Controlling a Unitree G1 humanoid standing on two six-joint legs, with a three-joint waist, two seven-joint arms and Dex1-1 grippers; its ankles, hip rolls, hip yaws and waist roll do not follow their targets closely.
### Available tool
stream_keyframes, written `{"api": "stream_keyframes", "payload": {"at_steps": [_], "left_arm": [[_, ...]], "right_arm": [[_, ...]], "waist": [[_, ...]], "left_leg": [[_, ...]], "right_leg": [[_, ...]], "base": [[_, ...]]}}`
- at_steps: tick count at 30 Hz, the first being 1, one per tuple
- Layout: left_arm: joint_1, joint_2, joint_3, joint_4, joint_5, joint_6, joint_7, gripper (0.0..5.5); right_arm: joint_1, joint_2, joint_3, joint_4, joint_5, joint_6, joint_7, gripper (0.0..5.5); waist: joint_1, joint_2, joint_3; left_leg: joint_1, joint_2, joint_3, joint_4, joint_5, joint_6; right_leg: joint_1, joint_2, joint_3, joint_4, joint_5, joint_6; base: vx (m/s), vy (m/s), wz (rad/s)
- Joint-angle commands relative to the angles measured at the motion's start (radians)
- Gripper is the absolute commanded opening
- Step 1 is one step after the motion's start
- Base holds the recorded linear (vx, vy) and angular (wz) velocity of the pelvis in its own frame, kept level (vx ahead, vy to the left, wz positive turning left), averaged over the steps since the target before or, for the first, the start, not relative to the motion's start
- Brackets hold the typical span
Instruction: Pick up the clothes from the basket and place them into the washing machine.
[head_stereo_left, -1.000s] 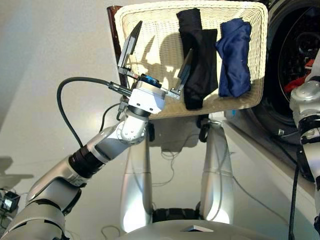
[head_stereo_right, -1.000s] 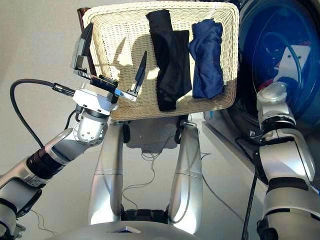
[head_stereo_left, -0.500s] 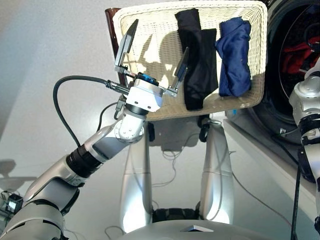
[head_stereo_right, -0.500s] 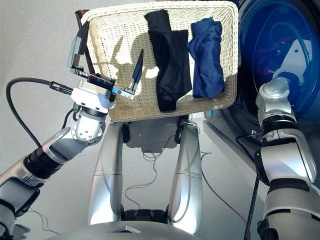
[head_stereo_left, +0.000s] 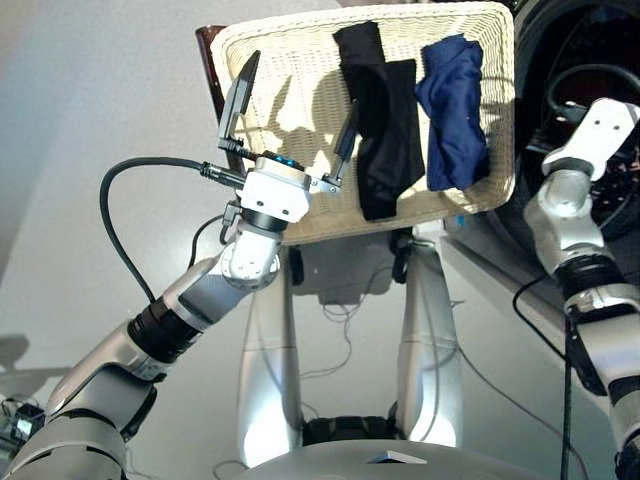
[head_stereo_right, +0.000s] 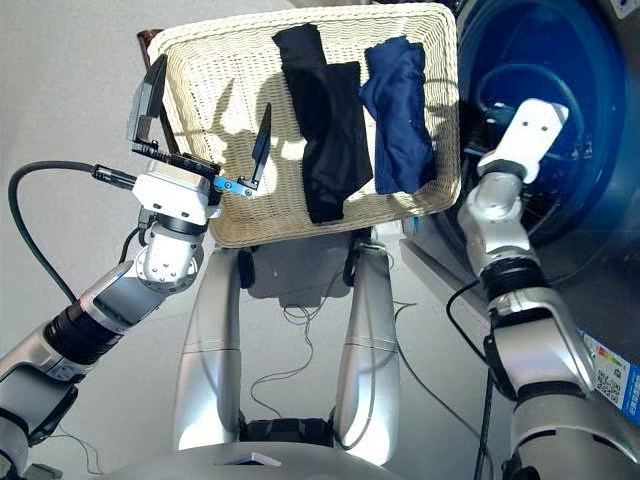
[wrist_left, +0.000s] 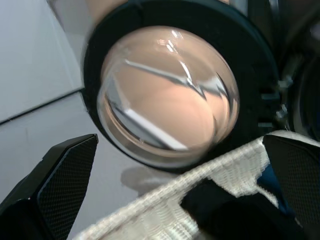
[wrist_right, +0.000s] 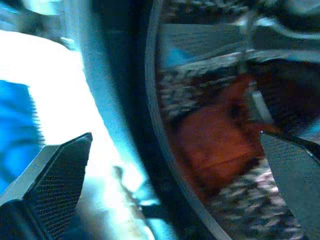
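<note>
The cream wicker basket (head_stereo_left: 290, 50) holds a black garment (head_stereo_left: 378, 130) and a navy garment (head_stereo_left: 452, 112) lying side by side in its right half. My left gripper (head_stereo_left: 290, 120) hovers open over the bare left half, beside the black garment, with nothing between its fingers (head_stereo_left: 236, 100). My right arm (head_stereo_left: 570, 200) reaches into the mouth of the washing machine (head_stereo_right: 600, 200). In the right wrist view my right gripper (wrist_right: 176, 135) is open, and a coral-red garment (wrist_right: 215, 145) lies in the drum beyond it. The left wrist view shows the round glass door (wrist_left: 167, 95) past the basket rim (wrist_left: 200, 185).
A dark brown object (head_stereo_left: 210, 50) pokes out behind the basket's far left corner. A black cable (head_stereo_left: 120, 200) loops out from my left wrist. Thin loose wires (head_stereo_left: 340, 310) lie on the floor under the basket.
The view has shifted. My right wrist has moved at the drum's mouth. My left gripper, still open, has stayed over the basket's left half.
</note>
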Motion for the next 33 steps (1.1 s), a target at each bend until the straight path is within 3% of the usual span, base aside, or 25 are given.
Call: {"api": "stream_keyframes", "payload": {"at_steps": [1, 4, 9, 10, 13, 20, 22, 31, 33], "left_arm": [[0.025, -0.077, 0.007, 0.056, -0.141, -0.036, -0.069, 5.5], [0.026, -0.145, -0.005, 0.162, -0.257, -0.028, -0.12, 5.5], [0.017, -0.247, -0.028, 0.321, -0.359, -0.006, -0.171, 5.5], [0.028, -0.259, -0.035, 0.343, -0.363, -0.005, -0.18, 5.5], [0.006, -0.3, -0.04, 0.397, -0.427, -0.004, -0.199, 5.5], [-0.036, -0.403, -0.019, 0.515, -0.591, -0.006, -0.19, 5.5], [-0.053, -0.442, -0.014, 0.555, -0.697, 0.003, -0.186, 5.5], [-0.134, -0.51, 0.028, 0.688, -0.786, 0.021, -0.134, 5.5], [-0.15, -0.541, 0.049, 0.734, -0.851, 0.019, -0.128, 5.5]], "right_arm": [[0.016, -0.006, -0.013, -0.187, -0.099, -0.092, 0.012, 5.5], [0.033, 0.025, 0.006, -0.298, -0.137, -0.086, 0.016, 5.5], [-0.001, 0.038, 0.076, -0.495, -0.286, -0.05, 0.017, 5.5], [0.006, 0.042, 0.085, -0.496, -0.297, -0.045, 0.015, 5.5], [-0.058, 0.043, 0.144, -0.537, -0.378, -0.015, 0.022, 5.5], [-0.175, 0.113, 0.247, -0.531, -0.402, 0.02, 0.045, 5.5], [-0.21, 0.156, 0.29, -0.529, -0.379, 0.029, 0.055, 5.5], [-0.329, 0.278, 0.404, -0.51, -0.351, 0.046, 0.081, 5.5], [-0.343, 0.304, 0.416, -0.511, -0.343, 0.05, 0.084, 5.5]], "waist": [[-0.009, -0.018, -0.015], [-0.021, -0.029, -0.015], [-0.039, -0.05, -0.015], [-0.039, -0.05, -0.015], [-0.044, -0.05, -0.015], [-0.049, -0.053, -0.015], [-0.05, -0.051, -0.015], [-0.054, -0.053, -0.015], [-0.057, -0.057, -0.015]], "left_leg": [[0.098, -0.007, 0.041, -0.035, -0.067, 0.018], [0.099, -0.004, 0.043, -0.035, -0.065, 0.02], [0.101, 0.004, 0.054, -0.033, -0.066, 0.022], [0.13, 0.007, 0.051, -0.018, -0.105, 0.017], [0.126, 0.011, 0.055, -0.018, -0.104, 0.016], [0.11, 0.02, 0.057, -0.005, -0.106, 0.013], [0.094, 0.023, 0.052, 0.011, -0.108, 0.011], [0.037, 0.033, 0.037, 0.033, -0.105, -0.001], [0.025, 0.038, 0.035, 0.04, -0.107, -0.003]], "right_leg": [[0.047, 0.043, 0.024, -0.067, 0.02, -0.03], [0.045, 0.05, 0.031, -0.071, 0.025, -0.03], [0.038, 0.064, 0.043, -0.072, 0.03, -0.033], [0.063, 0.067, 0.044, -0.053, -0.006, -0.029], [0.054, 0.073, 0.049, -0.053, -0.004, -0.03], [0.032, 0.083, 0.049, -0.037, -0.011, -0.039], [0.014, 0.086, 0.046, -0.009, -0.02, -0.043], [-0.05, 0.098, 0.023, 0.04, -0.036, -0.054], [-0.064, 0.101, 0.02, 0.048, -0.039, -0.055]], "base": [[0.0, 0.0, 0.0], [0.0, 0.0, 0.0], [0.019, -0.003, -0.032], [0.09, -0.016, -0.173], [0.03, -0.003, -0.051], [-0.002, -0.018, -0.039], [-0.005, -0.06, -0.015], [-0.005, -0.043, 0.018], [0.002, -0.057, 0.013]]}}
